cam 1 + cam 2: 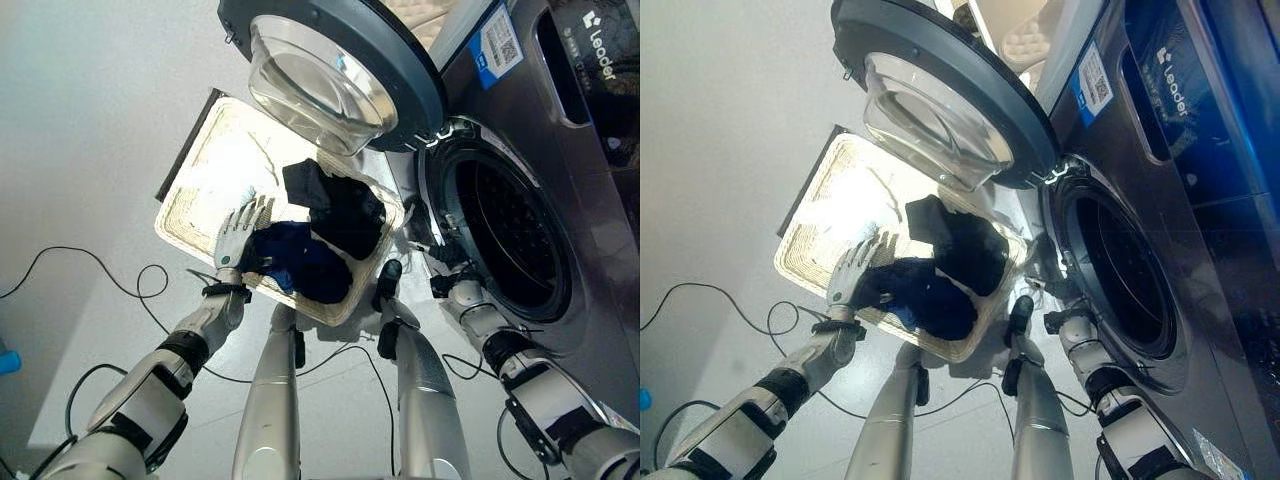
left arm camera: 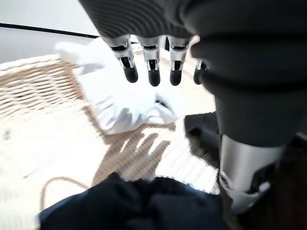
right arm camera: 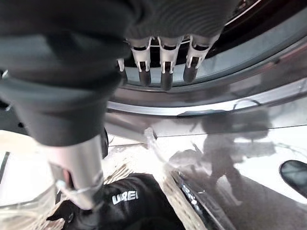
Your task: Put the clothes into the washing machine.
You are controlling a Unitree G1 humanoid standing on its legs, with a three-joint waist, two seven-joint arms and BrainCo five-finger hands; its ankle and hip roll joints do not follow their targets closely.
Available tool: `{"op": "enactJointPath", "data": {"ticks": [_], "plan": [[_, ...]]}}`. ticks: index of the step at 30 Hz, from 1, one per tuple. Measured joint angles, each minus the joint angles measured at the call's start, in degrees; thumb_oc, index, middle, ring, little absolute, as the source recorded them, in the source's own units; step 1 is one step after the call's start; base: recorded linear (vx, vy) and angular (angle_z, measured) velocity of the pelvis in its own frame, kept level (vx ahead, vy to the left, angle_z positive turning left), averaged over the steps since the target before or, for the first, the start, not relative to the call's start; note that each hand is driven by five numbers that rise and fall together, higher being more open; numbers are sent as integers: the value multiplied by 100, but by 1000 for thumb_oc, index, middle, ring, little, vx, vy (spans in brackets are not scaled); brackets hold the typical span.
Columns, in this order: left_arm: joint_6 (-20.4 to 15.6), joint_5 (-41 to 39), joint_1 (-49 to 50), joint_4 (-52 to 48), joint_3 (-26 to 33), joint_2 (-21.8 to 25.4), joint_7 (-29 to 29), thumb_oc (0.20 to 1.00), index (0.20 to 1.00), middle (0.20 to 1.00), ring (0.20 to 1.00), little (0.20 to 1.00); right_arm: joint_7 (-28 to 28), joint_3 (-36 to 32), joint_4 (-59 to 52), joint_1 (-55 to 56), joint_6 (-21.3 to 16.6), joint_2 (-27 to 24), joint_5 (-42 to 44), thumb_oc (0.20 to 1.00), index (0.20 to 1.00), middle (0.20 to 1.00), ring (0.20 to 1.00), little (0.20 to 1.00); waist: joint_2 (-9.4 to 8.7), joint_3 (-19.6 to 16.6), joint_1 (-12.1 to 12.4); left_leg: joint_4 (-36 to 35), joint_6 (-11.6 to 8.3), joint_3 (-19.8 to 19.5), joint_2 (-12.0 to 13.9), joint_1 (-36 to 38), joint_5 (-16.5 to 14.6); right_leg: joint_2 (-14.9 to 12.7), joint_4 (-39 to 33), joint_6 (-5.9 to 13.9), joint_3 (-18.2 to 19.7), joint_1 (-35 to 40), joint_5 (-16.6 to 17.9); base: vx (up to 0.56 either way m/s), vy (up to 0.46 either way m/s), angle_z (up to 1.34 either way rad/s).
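A wicker basket [image 1: 190, 232] stands on the floor left of the washing machine's open drum [image 1: 505, 230]. In it lie a black garment [image 1: 342, 208], a dark blue garment [image 1: 305, 262] and a white cloth [image 2: 124, 105]. My left hand [image 1: 238, 232] hovers open over the basket's near side, its straight fingers above the white cloth and the blue garment just beneath the palm. Low by the drum's rim [image 3: 211, 81], my right hand [image 1: 446, 272] is open and holds nothing, its fingers pointing at the rim.
The machine's round door [image 1: 330, 60] stands swung open, its glass bowl hanging over the basket's far right corner. The machine's dark front panel [image 1: 590, 150] fills the right side. A small blue object [image 1: 6, 360] sits at the far left on the pale floor.
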Motion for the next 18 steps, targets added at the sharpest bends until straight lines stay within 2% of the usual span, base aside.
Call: {"op": "enactJointPath", "data": {"ticks": [5,8,9,11,13,15,18], "plan": [[-203,19,-159,-143,-107,33,104,1000,1000,1000,1000,1000,4,4,1,53,4,-13,0,1000,1000,1000,1000,1000,2,0,11,-3,0,16,6,2,0,8,-1,0,15,-3,1,0,0,0],[-204,160,-165,-139,-107,29,124,1000,1000,1000,1000,1000,4,4,1,48,4,-13,0,1000,1000,1000,1000,1000,2,0,14,-5,-2,18,13,2,-2,15,-4,0,15,-5,1,5,14,0],[-199,206,-283,-186,-180,-36,142,1000,1000,1000,1000,1000,7,38,12,45,9,24,0,1000,1000,1000,1000,1000,-4,-5,-78,0,-10,25,13,1,-9,31,-26,2,44,-22,7,9,40,-1],[-79,293,-913,-72,-1088,-30,-64,1000,1000,1000,1000,1000,26,148,292,-182,42,141,-16,1000,1000,1000,1000,1000,-33,-21,-104,-3,8,153,-8,-42,-4,35,-38,35,187,-118,74,-1,10,-22],[-86,668,-1317,-167,-1121,-170,-292,1000,1000,1000,1000,1000,40,229,274,-375,106,283,-17,1000,1000,1000,1000,1000,-18,-14,-246,-5,39,341,-9,-120,-10,55,-201,79,333,-235,206,4,-3,-37],[-64,670,-1421,-116,-1114,-265,-378,1000,1000,1000,1000,1000,38,262,246,-355,122,316,-16,1000,1000,1000,1000,1000,-19,-14,-390,-4,22,340,28,-124,-26,107,-248,85,348,-232,216,5,-2,-15],[-19,670,-1451,82,-1116,-308,-428,1000,1000,1000,1000,1000,34,260,261,-292,170,243,-15,1000,1000,1000,1000,1000,-18,-14,-437,3,-27,344,140,-122,-60,212,-293,42,354,-230,244,0,-2,-13]]}}
